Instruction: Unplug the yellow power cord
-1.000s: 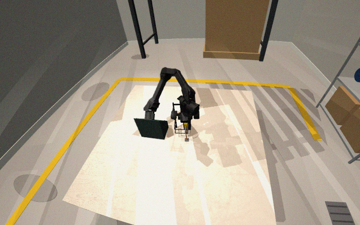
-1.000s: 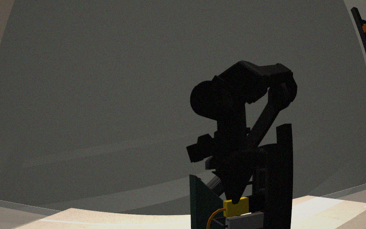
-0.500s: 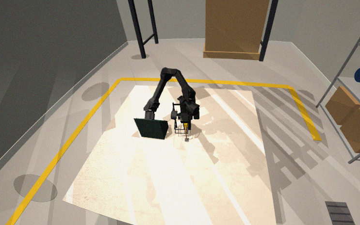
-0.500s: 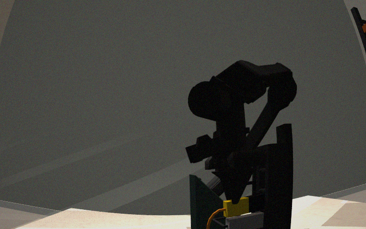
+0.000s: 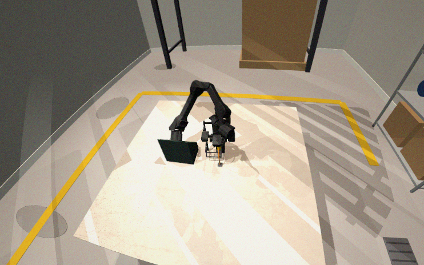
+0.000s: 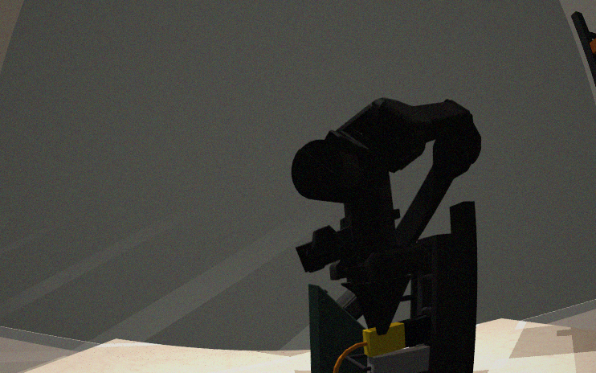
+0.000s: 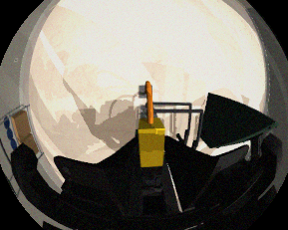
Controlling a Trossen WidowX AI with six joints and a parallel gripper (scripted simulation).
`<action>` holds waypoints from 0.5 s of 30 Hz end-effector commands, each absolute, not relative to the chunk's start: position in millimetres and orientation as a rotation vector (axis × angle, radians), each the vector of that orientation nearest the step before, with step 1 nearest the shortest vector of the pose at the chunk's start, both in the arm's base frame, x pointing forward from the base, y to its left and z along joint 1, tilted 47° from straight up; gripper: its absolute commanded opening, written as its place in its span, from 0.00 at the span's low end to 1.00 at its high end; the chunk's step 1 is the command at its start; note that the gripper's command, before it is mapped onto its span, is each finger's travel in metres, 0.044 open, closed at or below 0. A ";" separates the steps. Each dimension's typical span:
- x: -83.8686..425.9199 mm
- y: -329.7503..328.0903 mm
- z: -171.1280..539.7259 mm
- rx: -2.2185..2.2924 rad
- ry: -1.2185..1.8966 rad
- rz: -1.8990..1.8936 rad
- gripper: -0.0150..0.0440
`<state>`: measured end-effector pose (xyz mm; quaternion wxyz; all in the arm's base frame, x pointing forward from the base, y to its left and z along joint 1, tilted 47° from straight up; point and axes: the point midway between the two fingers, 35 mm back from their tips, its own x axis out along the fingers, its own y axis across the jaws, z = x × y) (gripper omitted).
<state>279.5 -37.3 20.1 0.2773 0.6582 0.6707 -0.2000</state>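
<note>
The yellow plug (image 5: 219, 148) (image 6: 395, 342) (image 7: 151, 149) has an orange cord (image 6: 351, 348) (image 7: 149, 104) coming out of one end. My gripper (image 6: 382, 329) (image 7: 150, 139) points down and is shut on the plug, with a finger against each side. A dark block, seemingly the power strip (image 6: 417, 329) (image 7: 151, 181), meets the plug's other end. Deep shadow and the fingers hide most of it. I cannot tell whether the prongs are in a socket. A grey block (image 6: 400, 360) is just below the plug.
A dark green slanted panel (image 5: 178, 152) (image 6: 320, 324) (image 7: 233, 120) stands beside the gripper. A thin dark wire frame (image 5: 207, 153) (image 7: 190, 118) is between it and the plug. A tall black upright (image 6: 455, 296) stands close behind the plug.
</note>
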 end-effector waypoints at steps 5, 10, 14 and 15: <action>284.8 -69.9 -1.7 1.727 1.741 -0.583 0.25; 284.3 -68.6 -2.4 1.729 1.744 -0.582 0.30; 284.3 -68.6 -2.4 1.729 1.744 -0.582 0.48; 284.3 -68.6 -2.4 1.729 1.744 -0.582 0.52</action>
